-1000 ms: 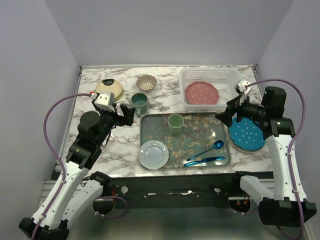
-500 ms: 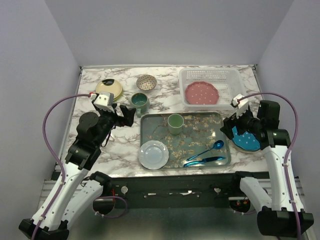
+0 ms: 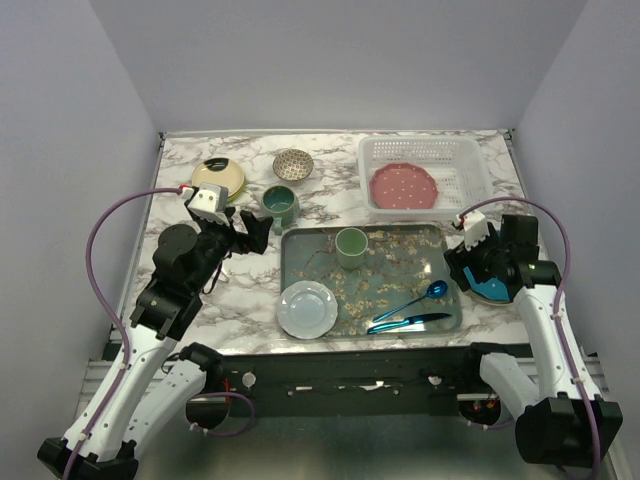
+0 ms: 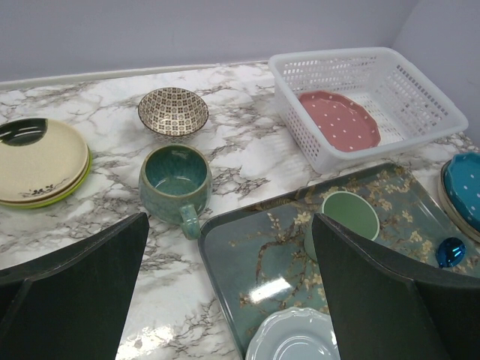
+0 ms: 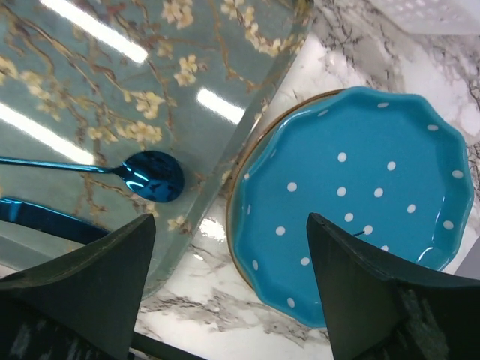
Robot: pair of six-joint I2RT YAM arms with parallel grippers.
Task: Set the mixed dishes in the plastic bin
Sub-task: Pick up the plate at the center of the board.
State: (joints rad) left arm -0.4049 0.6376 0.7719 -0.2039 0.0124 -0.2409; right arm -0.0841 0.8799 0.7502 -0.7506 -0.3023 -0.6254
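Observation:
The white plastic bin (image 3: 418, 152) stands at the back right with a pink dotted plate (image 3: 403, 185) lying in it. My right gripper (image 3: 458, 266) is open low over the teal white-dotted plate (image 5: 360, 187). The jaws straddle the plate's left rim, and an amber rim (image 5: 241, 169) shows beneath it. My left gripper (image 3: 255, 235) hangs open and empty near the dark teal mug (image 4: 175, 178). Behind the mug sits the speckled bowl (image 4: 173, 110). A cream plate (image 4: 37, 159) rests on a lime green one (image 4: 71, 187) at the back left.
A grey blossom-patterned tray (image 3: 284, 270) fills the middle, holding a green cup (image 3: 351, 245), a pale blue plate (image 3: 307, 308), a blue spoon (image 3: 420, 298) and another blue utensil (image 3: 408, 322). The tray's right edge lies close beside the teal plate.
My right arm has pulled back toward the near edge and dropped over the teal plate, jaws still open. The left arm has not moved.

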